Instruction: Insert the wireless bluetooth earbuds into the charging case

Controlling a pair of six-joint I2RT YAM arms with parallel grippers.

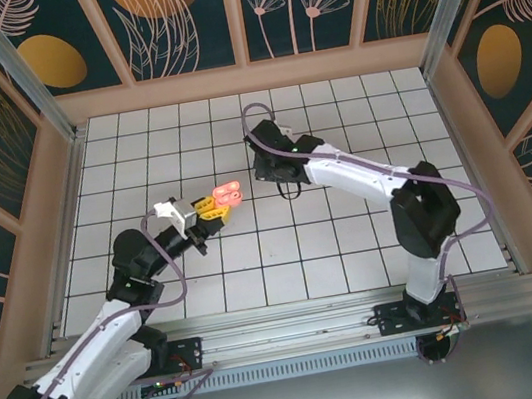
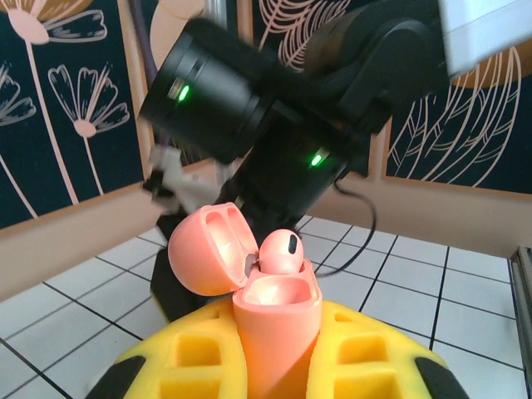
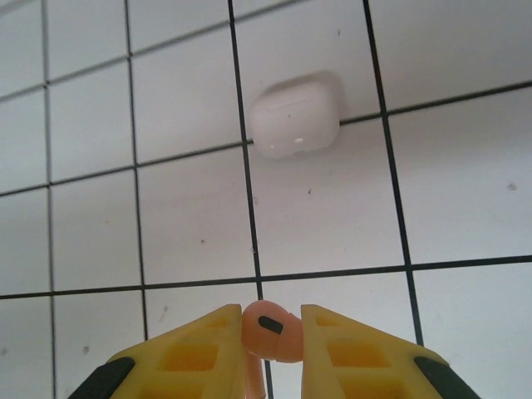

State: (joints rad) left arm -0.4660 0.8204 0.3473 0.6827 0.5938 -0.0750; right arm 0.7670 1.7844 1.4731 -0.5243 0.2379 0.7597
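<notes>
A salmon-pink charging case [image 2: 276, 332] stands upright with its lid [image 2: 209, 249] hinged open to the left, and my left gripper [image 2: 277, 337] is shut on its body. One pink earbud [image 2: 283, 249] sits in the case's far slot; the near slot looks bare. From above, the case [image 1: 228, 191] is held over the middle of the table by the left gripper [image 1: 212, 206]. My right gripper [image 3: 273, 332] is shut on a second pink earbud [image 3: 270, 328], pointing down at the tiles. Seen from above, the right gripper [image 1: 272, 170] hovers just right of the case.
A closed white case [image 3: 295, 116] lies on the tiled table [image 3: 465, 166], across a grid line ahead of the right gripper. The right arm's black wrist [image 2: 274, 125] looms close behind the pink case. Wooden walls [image 1: 247, 79] fence the table.
</notes>
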